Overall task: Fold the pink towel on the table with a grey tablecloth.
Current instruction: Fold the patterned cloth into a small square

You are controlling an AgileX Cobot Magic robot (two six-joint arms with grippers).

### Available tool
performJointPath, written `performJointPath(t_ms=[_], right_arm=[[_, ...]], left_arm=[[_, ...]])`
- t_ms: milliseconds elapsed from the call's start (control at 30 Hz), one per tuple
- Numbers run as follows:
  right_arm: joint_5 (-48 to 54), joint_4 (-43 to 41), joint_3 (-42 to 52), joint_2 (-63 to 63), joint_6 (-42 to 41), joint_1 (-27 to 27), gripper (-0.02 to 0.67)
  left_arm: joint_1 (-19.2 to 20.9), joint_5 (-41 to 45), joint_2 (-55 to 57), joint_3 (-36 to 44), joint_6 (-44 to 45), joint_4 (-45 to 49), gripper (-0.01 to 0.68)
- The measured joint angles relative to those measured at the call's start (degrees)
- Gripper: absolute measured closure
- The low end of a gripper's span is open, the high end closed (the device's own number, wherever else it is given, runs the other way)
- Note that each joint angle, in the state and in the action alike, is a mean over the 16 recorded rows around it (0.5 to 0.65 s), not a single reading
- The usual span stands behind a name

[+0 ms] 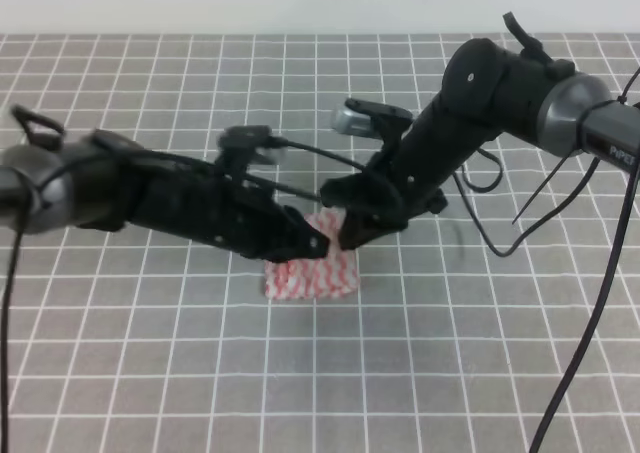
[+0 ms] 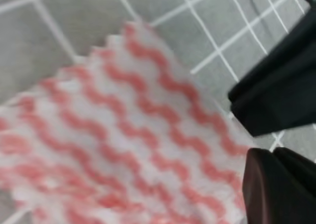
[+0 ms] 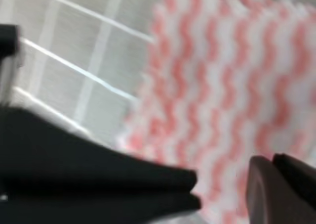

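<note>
Pink towel [image 1: 312, 269] aside, the biggest thing in view is the table with a grey tablecloth [image 1: 150, 373], its white grid running to every edge of the exterior view but the top. Over its middle the two black arms reach in from either side and meet. The towel lies flat under them, near the table's centre and well away from all four edges, looking like a small folded square, with its near part showing below the grippers.

The left gripper [image 1: 318, 243] and right gripper [image 1: 345, 235] sit close together over the towel's middle and right side. Whether either is pinching cloth or is parted I cannot tell; the wrist views are blurred and show only dark finger parts at their corners.

The towel looks thin, light and limp, so it should drape and crease easily, and it may slide on the tablecloth rather than lift cleanly. A corner or the pinked edge seems the best place to pinch it.

Its far edge is partly hidden behind the grippers, and the layers of any fold cannot be counted.
</note>
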Motion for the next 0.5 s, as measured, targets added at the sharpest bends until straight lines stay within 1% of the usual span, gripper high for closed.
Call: performJointPath(t_ms=[200, 500], right_arm=[[1.2, -2.7, 0.0, 0.1, 1.1, -0.2, 0.663], [1.8, -3.1, 0.0, 0.3, 1.1, -0.1, 0.664]], left_arm=[[-2.2, -1.6, 0.6, 0.0, -2.6, 3.5, 0.673], [-1.3, -2.6, 1.1, 0.0, -7.2, 9.5, 0.673]])
